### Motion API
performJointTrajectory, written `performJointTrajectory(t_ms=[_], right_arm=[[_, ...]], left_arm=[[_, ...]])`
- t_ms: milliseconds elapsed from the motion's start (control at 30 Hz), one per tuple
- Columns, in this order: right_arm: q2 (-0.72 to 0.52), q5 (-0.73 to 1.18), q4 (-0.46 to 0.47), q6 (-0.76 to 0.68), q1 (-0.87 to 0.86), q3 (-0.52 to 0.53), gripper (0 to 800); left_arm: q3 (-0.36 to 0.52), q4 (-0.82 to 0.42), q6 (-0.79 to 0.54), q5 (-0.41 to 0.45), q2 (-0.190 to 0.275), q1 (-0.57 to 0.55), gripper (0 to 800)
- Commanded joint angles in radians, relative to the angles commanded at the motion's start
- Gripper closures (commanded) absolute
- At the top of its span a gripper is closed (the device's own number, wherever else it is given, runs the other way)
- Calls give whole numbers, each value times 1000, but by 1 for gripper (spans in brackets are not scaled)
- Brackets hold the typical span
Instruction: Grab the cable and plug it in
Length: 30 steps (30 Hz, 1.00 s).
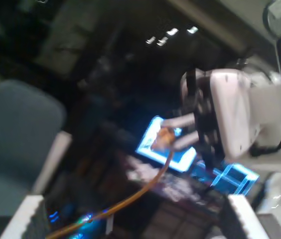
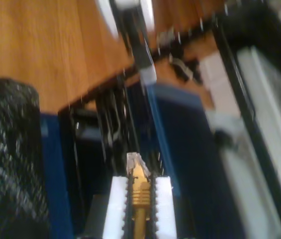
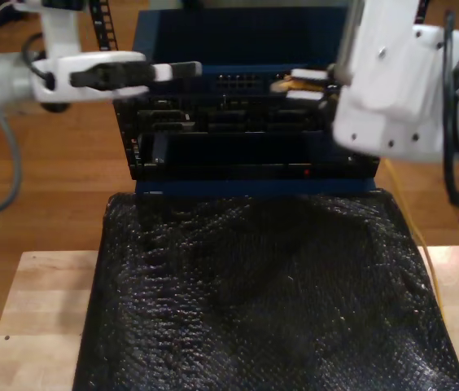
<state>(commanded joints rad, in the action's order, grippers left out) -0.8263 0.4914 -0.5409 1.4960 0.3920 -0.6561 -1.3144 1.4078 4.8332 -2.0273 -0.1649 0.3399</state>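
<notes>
The yellow-orange cable (image 2: 140,199) sits between the white pads (image 2: 114,209) of my second gripper (image 2: 140,180), which is shut on it. Its clear plug (image 2: 136,162) sticks out past the pads. In the exterior view this gripper (image 3: 303,85) is at the right, holding the plug (image 3: 282,83) in front of the dark ports (image 3: 238,81) of the blue chassis (image 3: 238,32). The cable (image 3: 413,228) trails down the exterior view's right. My first gripper (image 1: 133,201) is open, with its fingers (image 1: 31,214) wide apart. It faces the held plug (image 1: 164,135) from the exterior view's left (image 3: 177,72).
A black textured mat (image 3: 270,293) covers a light wooden table (image 3: 42,309) in front of the chassis. Brown wooden floor (image 3: 50,163) lies around it. A grey chair (image 1: 16,134) shows in the first wrist view. Black robot-arm cables (image 3: 457,163) hang at the exterior view's right.
</notes>
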Motion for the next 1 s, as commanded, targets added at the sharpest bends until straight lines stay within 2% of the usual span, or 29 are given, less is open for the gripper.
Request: performJointTrajectory(t_ms=[233,500,800,1000], right_arm=[[15,115,5,-9,-115,-8,800],[98,216,124,-80,-190,-58,800],[219,311,288,-218,-186,-123,800],[267,333,302,-224,-183,-127,800]], left_arm=[[2,-278,-2,112,101,23,2],[3,-525,-40,209,153,63,2],[17,-760,-218,204,221,144,6],[117,-888,-457,204,304,180,3]])
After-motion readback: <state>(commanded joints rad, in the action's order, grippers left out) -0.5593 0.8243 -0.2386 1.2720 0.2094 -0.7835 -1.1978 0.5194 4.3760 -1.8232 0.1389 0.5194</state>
